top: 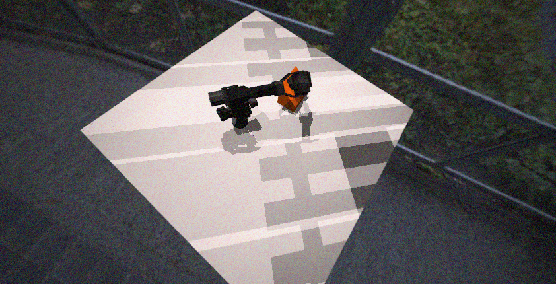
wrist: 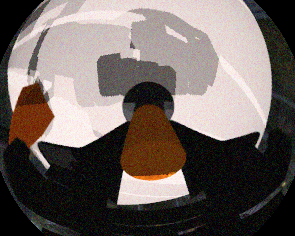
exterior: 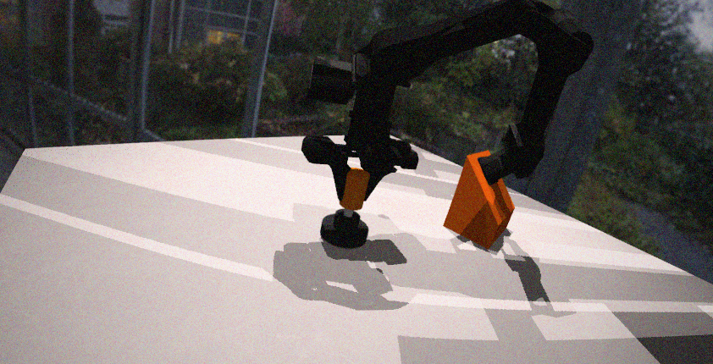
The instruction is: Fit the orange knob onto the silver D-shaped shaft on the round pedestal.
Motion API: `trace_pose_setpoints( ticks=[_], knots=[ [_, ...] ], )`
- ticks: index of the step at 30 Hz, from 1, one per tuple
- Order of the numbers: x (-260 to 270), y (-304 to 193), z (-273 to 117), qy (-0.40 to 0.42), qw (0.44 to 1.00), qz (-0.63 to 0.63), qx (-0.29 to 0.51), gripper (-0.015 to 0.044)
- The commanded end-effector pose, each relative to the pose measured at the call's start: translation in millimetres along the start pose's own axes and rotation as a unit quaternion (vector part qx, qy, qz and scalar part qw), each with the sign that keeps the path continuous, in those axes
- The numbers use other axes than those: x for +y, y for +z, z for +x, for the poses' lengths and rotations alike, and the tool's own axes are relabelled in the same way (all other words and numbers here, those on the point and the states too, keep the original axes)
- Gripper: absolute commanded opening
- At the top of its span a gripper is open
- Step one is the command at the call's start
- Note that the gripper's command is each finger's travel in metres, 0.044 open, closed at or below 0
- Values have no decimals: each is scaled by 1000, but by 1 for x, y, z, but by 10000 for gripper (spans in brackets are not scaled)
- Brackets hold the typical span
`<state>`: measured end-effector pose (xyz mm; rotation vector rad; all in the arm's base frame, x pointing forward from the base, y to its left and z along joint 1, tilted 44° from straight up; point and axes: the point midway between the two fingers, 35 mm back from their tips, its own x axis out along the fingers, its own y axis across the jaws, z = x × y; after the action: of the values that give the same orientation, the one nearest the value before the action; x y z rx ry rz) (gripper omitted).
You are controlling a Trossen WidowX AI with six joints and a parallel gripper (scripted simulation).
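Observation:
The orange knob (exterior: 355,186) (wrist: 152,150) is upright with a slight lean, held between the fingers of my gripper (exterior: 355,201) (wrist: 148,125), which is shut on it. In the top view the arm hides the knob. The black round pedestal (exterior: 344,233) (top: 240,123) (wrist: 148,91) stands right below the knob. A short bit of the grey shaft (exterior: 350,211) shows between the knob's bottom and the pedestal, so the knob is not against the pedestal. Whether the shaft's tip is inside the hole cannot be told. The hole and both flat sides are hidden.
The orange block (exterior: 461,201) (top: 292,102) (wrist: 32,122) at the arm's base stands to the right of the pedestal in the exterior view. The pale table (exterior: 174,311) (top: 175,196) carries striped shadows and the arm's own shadow beside the pedestal.

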<state>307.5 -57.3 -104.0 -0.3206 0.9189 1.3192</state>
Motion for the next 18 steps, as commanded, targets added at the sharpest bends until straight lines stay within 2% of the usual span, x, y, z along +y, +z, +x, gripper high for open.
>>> trace_pose_setpoints(
  ticks=[1,5,18],
  knots=[
    [-2,-2,-3,-2,999,-34,1,0],
    [-2,-1,-2,-2,995,-95,1,0],
    [-1,0,2,-2,995,-95,1,0]
  ],
)
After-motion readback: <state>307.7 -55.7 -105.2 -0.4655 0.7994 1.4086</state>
